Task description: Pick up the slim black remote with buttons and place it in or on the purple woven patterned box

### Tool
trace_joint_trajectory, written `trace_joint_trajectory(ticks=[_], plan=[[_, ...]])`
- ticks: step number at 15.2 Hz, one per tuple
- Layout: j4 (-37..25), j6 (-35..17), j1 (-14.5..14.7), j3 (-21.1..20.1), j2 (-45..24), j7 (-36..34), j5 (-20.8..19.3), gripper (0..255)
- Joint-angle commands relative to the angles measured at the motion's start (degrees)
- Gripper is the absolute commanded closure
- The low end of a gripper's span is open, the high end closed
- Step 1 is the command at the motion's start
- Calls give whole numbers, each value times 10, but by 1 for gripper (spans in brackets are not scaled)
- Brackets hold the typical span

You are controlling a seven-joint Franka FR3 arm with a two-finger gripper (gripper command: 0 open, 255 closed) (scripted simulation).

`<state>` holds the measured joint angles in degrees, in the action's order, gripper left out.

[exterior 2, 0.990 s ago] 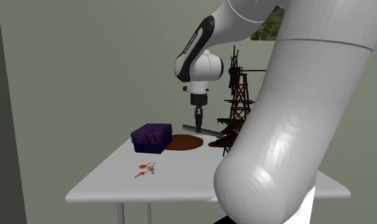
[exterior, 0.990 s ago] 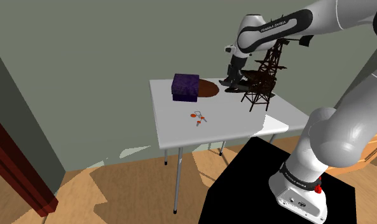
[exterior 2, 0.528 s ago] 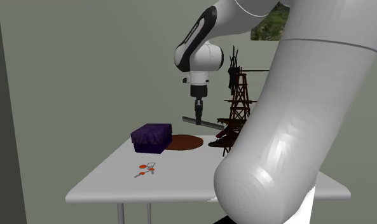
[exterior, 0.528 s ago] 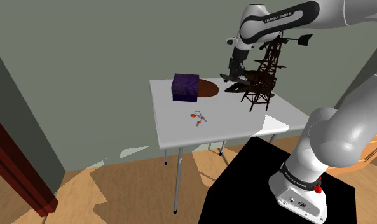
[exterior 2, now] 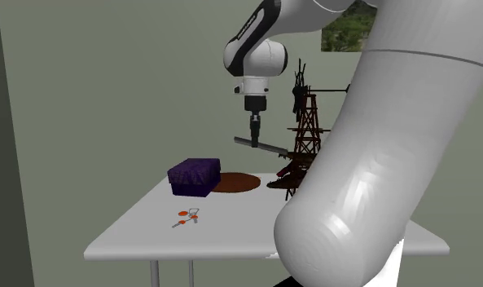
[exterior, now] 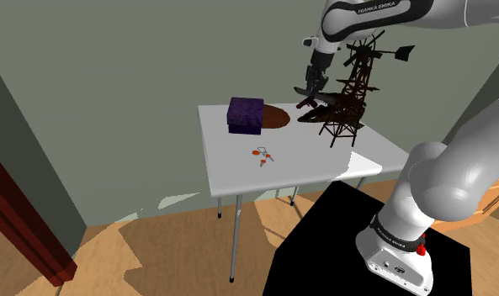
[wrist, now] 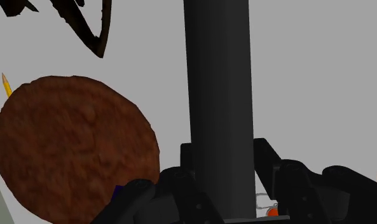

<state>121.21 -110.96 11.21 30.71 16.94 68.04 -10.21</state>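
Above the worktop [exterior 2: 150, 230], the gripper [exterior 2: 254, 140] clasps the remote [exterior 2: 270, 148] crosswise; purple box [exterior 2: 194, 176] lies lower, toward the second exterior view's left

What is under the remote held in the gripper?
White table, with the brown round mat off to one side. The strip directly beneath the remote is hidden by it.
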Motion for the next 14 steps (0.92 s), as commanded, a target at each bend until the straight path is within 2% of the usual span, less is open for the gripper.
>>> trace_joint_trajectory(ticks=[1, 2, 7, 14], plan=[[-13, 14, 1, -3, 1, -1, 1, 255], [-15, 16, 1, -3, 2, -1, 1, 255], [-83, 12, 30, -15, -82, -24, 43, 255], [-211, 27, 54, -32, -211, -46, 105, 255]])
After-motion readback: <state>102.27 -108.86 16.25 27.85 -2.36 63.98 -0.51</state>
